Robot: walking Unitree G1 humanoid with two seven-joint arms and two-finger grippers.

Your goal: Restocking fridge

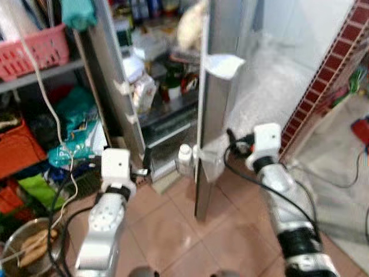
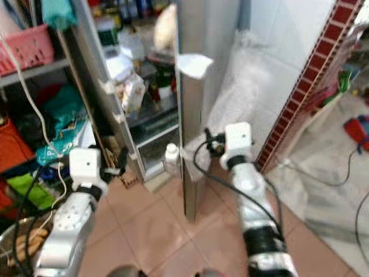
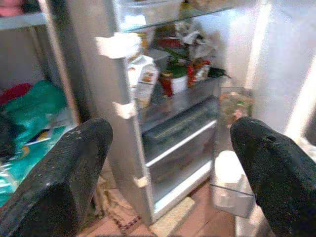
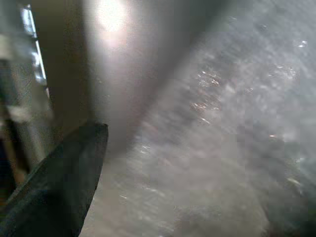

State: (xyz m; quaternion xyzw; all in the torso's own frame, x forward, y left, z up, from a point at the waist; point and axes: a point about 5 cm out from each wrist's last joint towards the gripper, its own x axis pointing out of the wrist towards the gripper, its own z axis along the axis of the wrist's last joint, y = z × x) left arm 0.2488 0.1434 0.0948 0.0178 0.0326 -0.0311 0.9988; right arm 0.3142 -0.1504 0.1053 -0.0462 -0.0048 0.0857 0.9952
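The left gripper (image 3: 170, 168) is spread wide and empty, held low before the open fridge (image 1: 161, 124). The right gripper (image 1: 233, 143) is pressed by the outer face of the fridge door (image 1: 216, 104); its finger state cannot be told. A white bottle (image 1: 184, 154) stands in the door's lowest bin.

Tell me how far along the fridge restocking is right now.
Done: the fridge door stands open, shelves showing. In hand: nothing; the left gripper is open and empty facing the shelves, the right gripper is at the door's outer side. Left: closing the fridge door.
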